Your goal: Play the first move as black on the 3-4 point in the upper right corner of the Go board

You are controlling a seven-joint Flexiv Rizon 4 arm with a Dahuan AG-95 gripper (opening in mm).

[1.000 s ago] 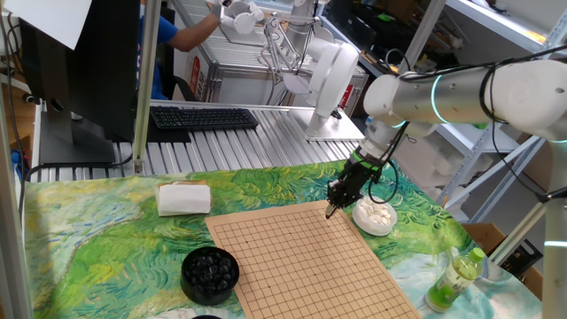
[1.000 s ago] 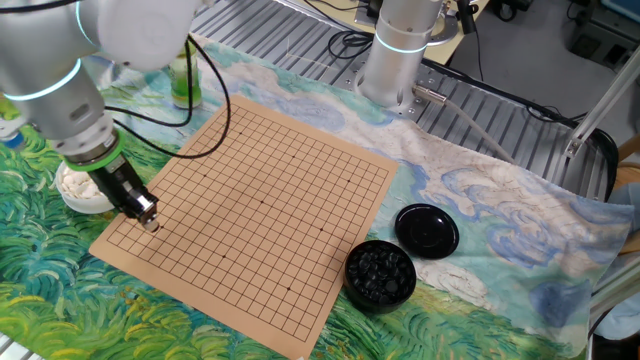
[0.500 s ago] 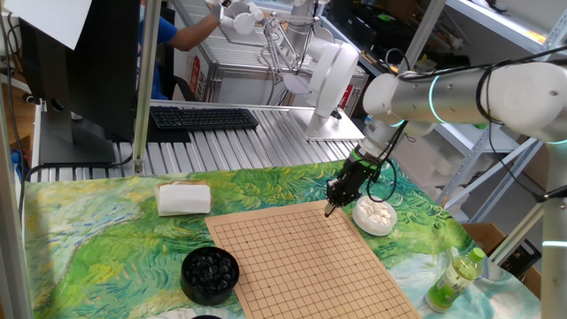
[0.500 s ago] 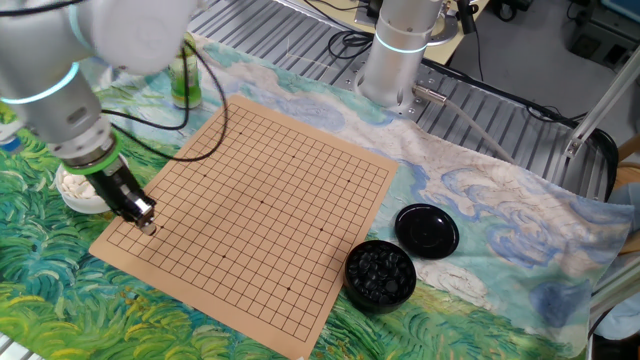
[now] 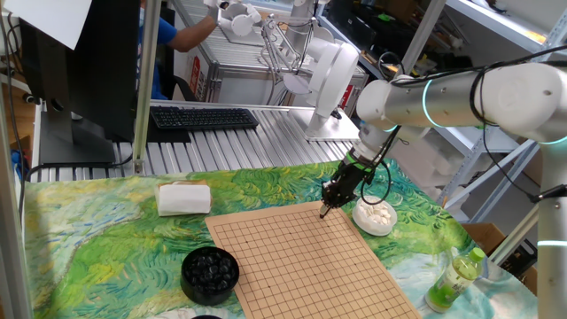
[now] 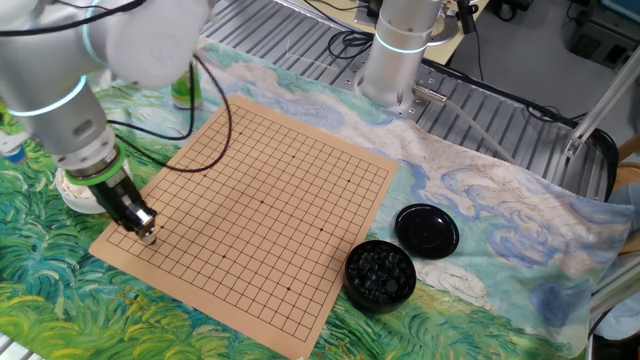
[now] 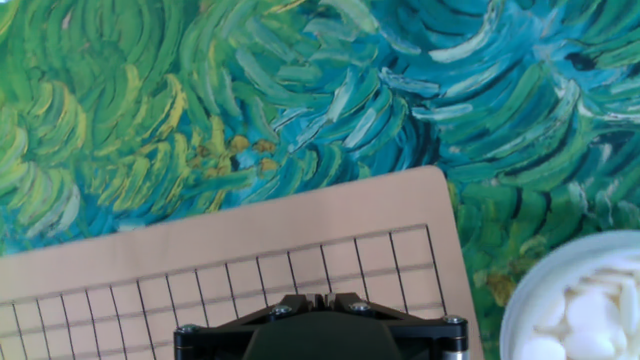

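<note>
One fixed view: arm reaches down w/ its gripper [image 5: 325,210] at the far right corner of the Go board [image 5: 301,257], tip just over the grid near that corner. Fingers look narrow, pressed nearly together; whether the black stone sits between them is too small to tell. Bowl of white stones [image 5: 374,216] sits just beside the board's right edge, close to the gripper. Bowl of black stones [image 5: 210,271] sits off the board's left edge, near the front. White folded cloth [image 5: 184,198] lies behind the board, to its left. Green bottle [image 5: 454,278] stands well right of the board, near the front. Keyboard [image 5: 204,117] is far behind the board.

Other fixed view: gripper [image 6: 147,236] hangs at the board's [image 6: 260,200] left corner, tip at or just above the grid a few lines in from the edges; contact can't be told. Fingers narrow. White-stone bowl [image 6: 78,192] is partly hidden behind the arm, just off the board's left edge. Black-stone bowl [image 6: 380,274] sits beside the board's right edge, its lid [image 6: 427,229] just behind it.

Hand view: board corner [image 7: 380,230] w/ grid lines fills the lower part, over the green-blue painted cloth [image 7: 250,100] on the tabletop. White-stone bowl [image 7: 575,300] is right of the board corner. Gripper body [image 7: 322,330] blocks the bottom; fingers and any stone can't be seen here.
</note>
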